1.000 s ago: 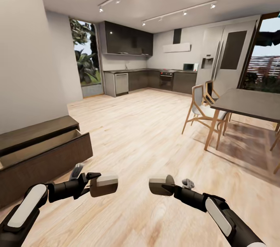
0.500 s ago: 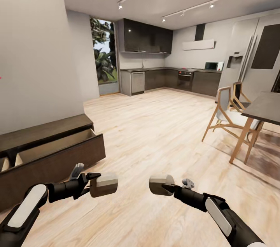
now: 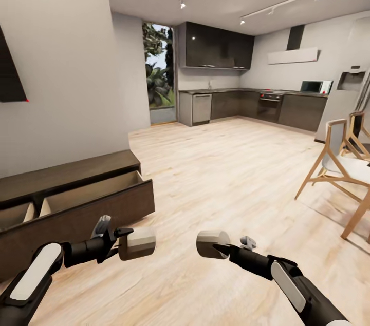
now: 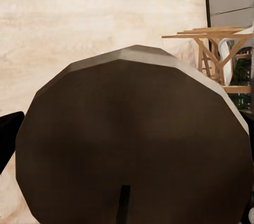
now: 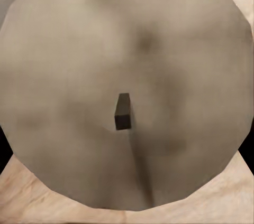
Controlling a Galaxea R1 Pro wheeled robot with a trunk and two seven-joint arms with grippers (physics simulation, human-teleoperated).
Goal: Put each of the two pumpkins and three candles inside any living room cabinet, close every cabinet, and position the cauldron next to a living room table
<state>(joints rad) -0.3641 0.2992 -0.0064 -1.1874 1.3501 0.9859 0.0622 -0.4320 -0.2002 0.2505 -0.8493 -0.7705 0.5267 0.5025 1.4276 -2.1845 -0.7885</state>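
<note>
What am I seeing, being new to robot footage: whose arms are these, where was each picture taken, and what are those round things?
The arms belong to a wheeled robot in a simulated home. The wide picture comes from a camera on its head, looking over both arms. Its left pincer grips a candle, and the right pincer grips another candle. The two close-ups come from cameras by each wrist, so each candle's end looms huge: the left one and the right one with its small dark wick. To the robot's left, on the wood floor, stands a low cabinet with drawers open. A chair and a kitchen lie beyond.
</note>
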